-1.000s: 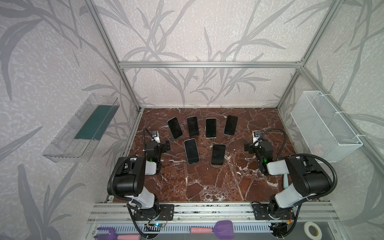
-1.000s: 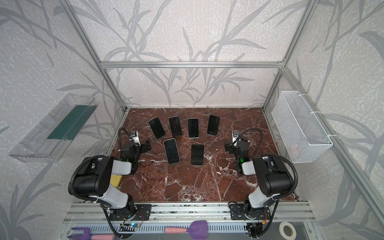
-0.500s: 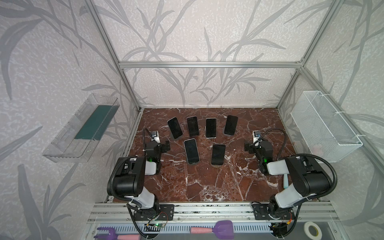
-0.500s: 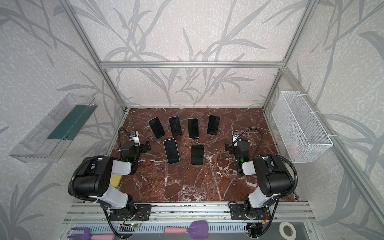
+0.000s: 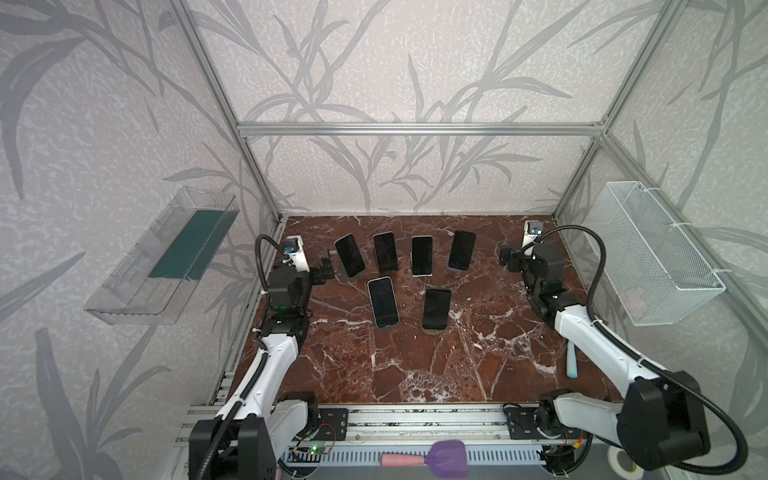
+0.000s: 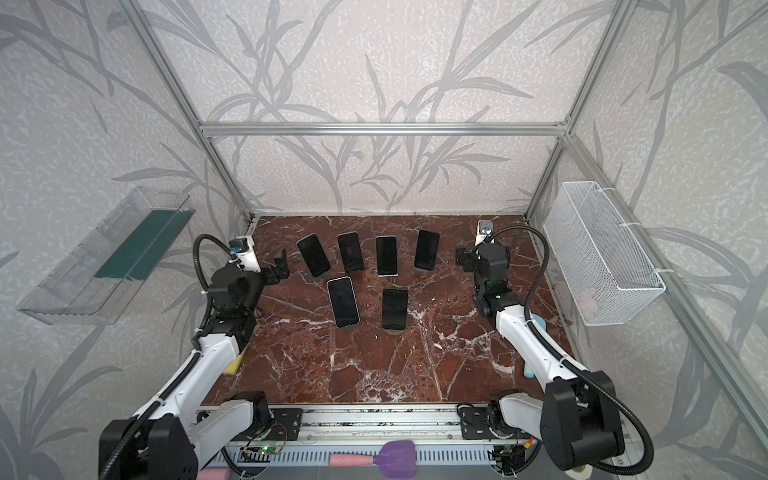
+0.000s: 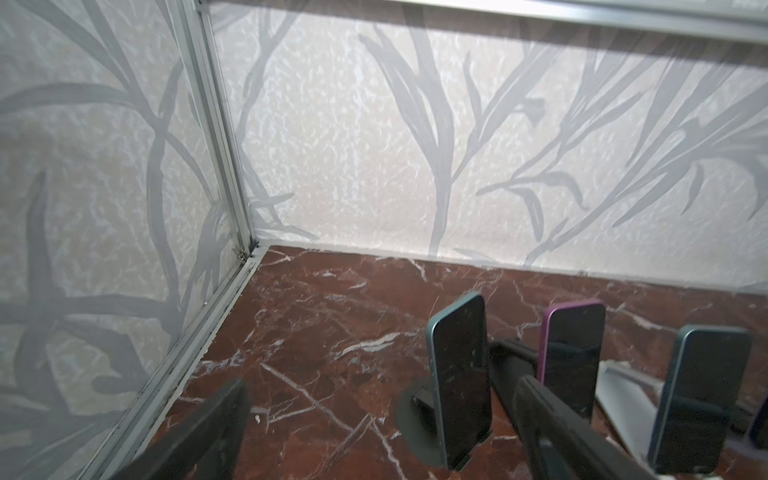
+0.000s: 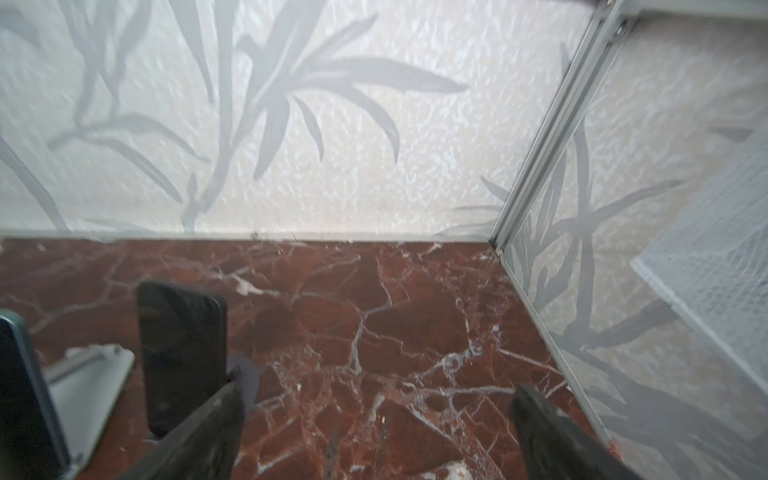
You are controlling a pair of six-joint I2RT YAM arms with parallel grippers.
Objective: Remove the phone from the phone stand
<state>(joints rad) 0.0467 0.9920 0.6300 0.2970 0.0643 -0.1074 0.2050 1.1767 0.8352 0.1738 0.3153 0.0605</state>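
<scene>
Six phones on the red marble tabletop (image 5: 415,374), each propped on a phone stand. None has been lifted off. Which one is the target: cannot tell.

Landmark: white-rimmed phone (image 5: 382,302) (image 6: 343,302), front row, leaning back on a round dark base.
- Just to its right: dark phone (image 5: 436,308) on a round stand (image 5: 432,330).
- Behind it: a row of four phones, all leaning back on stands.
  - leftmost phone (image 5: 350,261) (image 7: 461,374), teal-edged, on a grey round stand (image 7: 415,411)
  - purple-edged phone (image 5: 385,257) (image 7: 573,353)
  - third phone (image 5: 422,255)
  - rightmost phone (image 5: 461,254) (image 8: 183,353), black

Left pincer (image 5: 324,267) (image 6: 277,266) (image 7: 380,384): behind and left of the landmark, just beside the leftmost phone with a small gap showing in both top views. Jaws spread wide, nothing between them. In the left wrist view one finger (image 7: 561,428) crosses in front of the gap between the teal and purple phones.

Right pincer (image 5: 508,258) (image 6: 463,257) (image 8: 378,390): behind and well to the right of the landmark, near the rightmost phone but apart from it. Jaws wide, empty, bare marble between the fingers (image 8: 199,432).

Far right of the landmark, a white wire basket (image 5: 660,257) hangs on the wall. Far left, a clear bin (image 5: 166,257).
</scene>
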